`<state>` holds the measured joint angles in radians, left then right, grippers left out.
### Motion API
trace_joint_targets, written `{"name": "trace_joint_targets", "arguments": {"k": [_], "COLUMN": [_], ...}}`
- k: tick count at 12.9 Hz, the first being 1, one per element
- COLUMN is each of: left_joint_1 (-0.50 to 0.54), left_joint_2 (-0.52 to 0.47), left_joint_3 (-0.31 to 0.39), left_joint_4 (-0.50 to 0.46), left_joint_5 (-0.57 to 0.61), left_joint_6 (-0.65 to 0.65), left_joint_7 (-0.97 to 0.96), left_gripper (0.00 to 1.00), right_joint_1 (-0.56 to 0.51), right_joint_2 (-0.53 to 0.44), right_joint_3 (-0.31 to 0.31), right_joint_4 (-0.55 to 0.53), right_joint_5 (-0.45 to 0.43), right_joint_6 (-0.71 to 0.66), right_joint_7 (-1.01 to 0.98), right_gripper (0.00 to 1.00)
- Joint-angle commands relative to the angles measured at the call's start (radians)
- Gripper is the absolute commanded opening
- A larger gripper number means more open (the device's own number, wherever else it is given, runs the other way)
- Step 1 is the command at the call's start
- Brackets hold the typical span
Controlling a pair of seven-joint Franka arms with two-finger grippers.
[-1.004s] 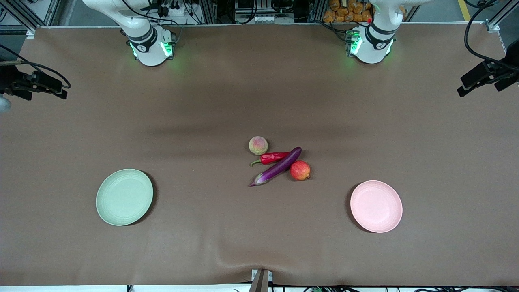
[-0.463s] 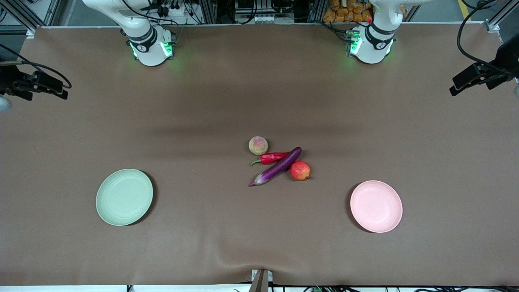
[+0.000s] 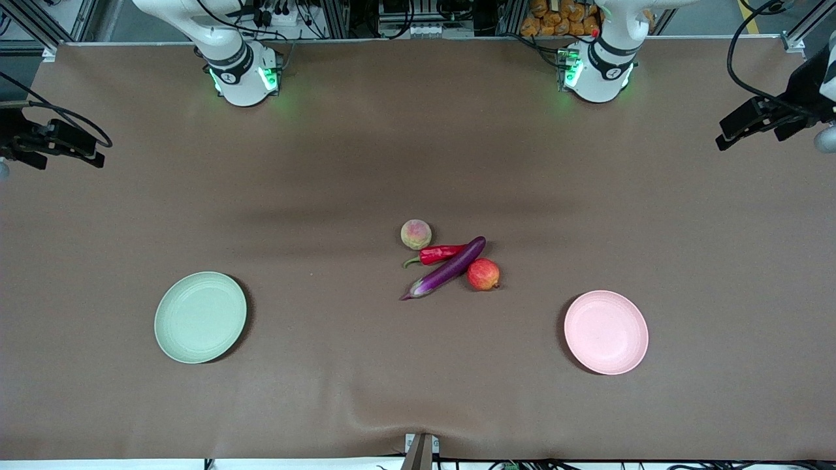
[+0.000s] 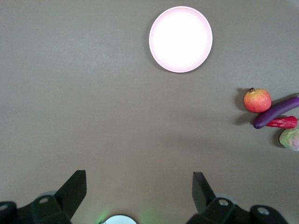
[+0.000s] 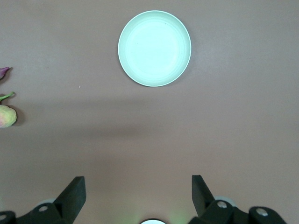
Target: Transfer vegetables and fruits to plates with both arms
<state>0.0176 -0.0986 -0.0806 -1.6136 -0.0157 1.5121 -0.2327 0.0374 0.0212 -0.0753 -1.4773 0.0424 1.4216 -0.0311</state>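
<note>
Opening step, nothing lifted: both plates bare, produce clustered mid-worktop between pale green round plate (image 3: 200,317) and pale pink round plate (image 3: 606,332); left end effector (image 4: 138,192) and right end effector (image 5: 137,195) hang high, fingers apart (each must descend onto one item).

Mid-table cluster: long glossy purple eggplant (image 3: 448,269) lying diagonal, touching shiny red chili pepper (image 3: 441,254) and round red fruit (image 3: 483,274); fuzzy yellowish-pink peach (image 3: 416,234) beside chili. Pale green plate (image 3: 200,317), pale pink plate (image 3: 606,332) empty, toward the table's ends.

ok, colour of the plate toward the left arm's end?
Pale pink plate, plain, no pattern. Front view shows it best.
</note>
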Motion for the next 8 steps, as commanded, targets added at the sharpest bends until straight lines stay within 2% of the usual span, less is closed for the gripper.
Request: {"name": "trace_joint_targets", "arguments": {"k": [1, 5, 8], "left_joint_1": [-0.002, -0.005, -0.01], "left_joint_2": [-0.038, 0.008, 0.088], "left_joint_3": [-0.013, -0.073, -0.125], "left_joint_4": [-0.08, -0.065, 0.006], "left_joint_5": [0.023, 0.01, 0.01], "left_joint_6": [0.063, 0.077, 0.076], "left_joint_7": [-0.008, -0.013, -0.007], "left_gripper": [1.0, 1.0, 1.0], "right_joint_1": [-0.008, -0.004, -0.008], "right_joint_2": [0.0, -0.003, -0.006], "right_joint_3": [0.0, 0.003, 0.002], "right_joint_4": [0.006, 0.006, 0.006], "right_joint_5": [0.004, 0.007, 0.007], "right_joint_6": [0.002, -0.003, -0.012], "right_joint_7": [-0.009, -0.009, -0.009], "right_gripper": [1.0, 1.0, 1.0]}}
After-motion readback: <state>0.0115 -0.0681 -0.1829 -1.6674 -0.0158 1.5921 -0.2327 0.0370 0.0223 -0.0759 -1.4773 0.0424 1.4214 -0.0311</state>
